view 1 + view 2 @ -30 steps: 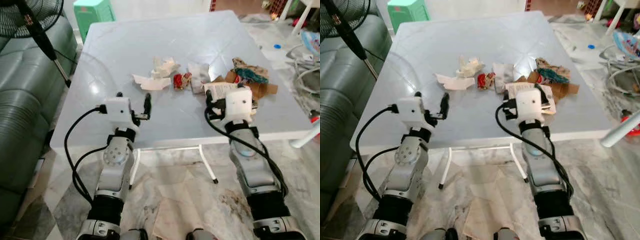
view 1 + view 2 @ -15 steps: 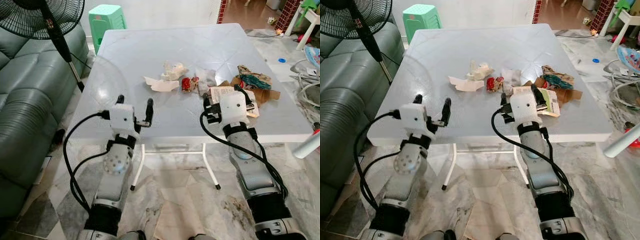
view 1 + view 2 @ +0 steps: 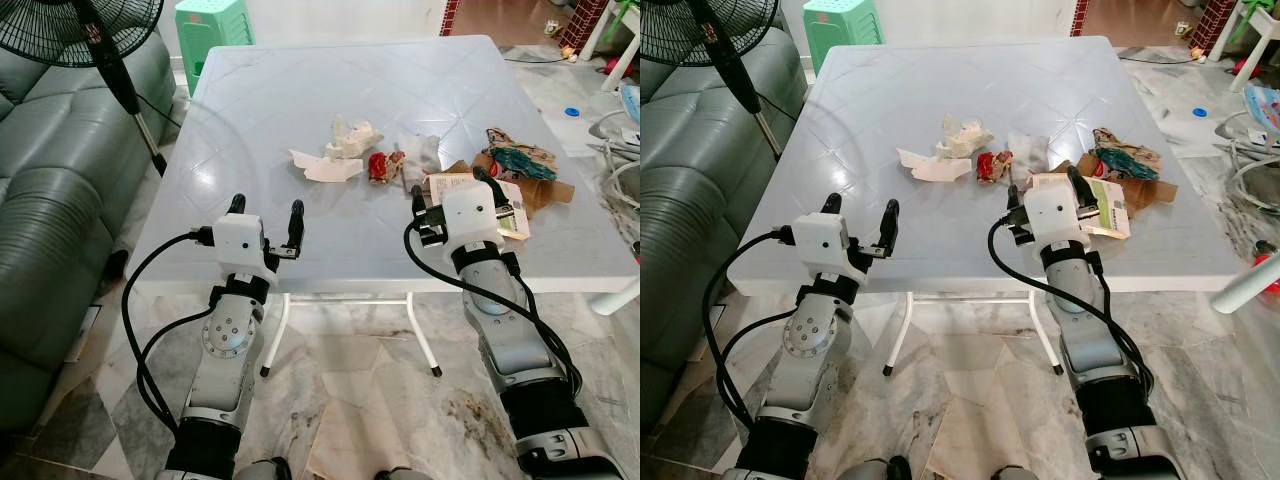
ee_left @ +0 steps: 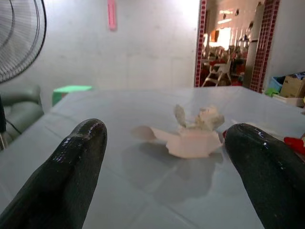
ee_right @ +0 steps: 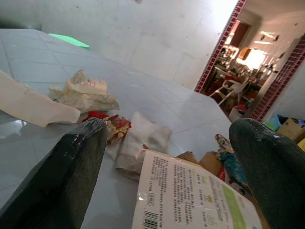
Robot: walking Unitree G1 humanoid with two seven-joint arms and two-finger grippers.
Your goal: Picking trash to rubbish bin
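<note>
Left eye view, fan (image 3: 70,30), sofa (image 3: 50,200), stool (image 3: 213,22) beside table (image 3: 300,240)

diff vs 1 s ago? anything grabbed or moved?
Nothing grabbed. The view shifted, so the camera moved, not the trash. The left gripper stays open over the near table edge, short of the white paper scrap. The right gripper stays open, hovering at the printed packet. The red wrapper and brown cardboard lie as before.
</note>
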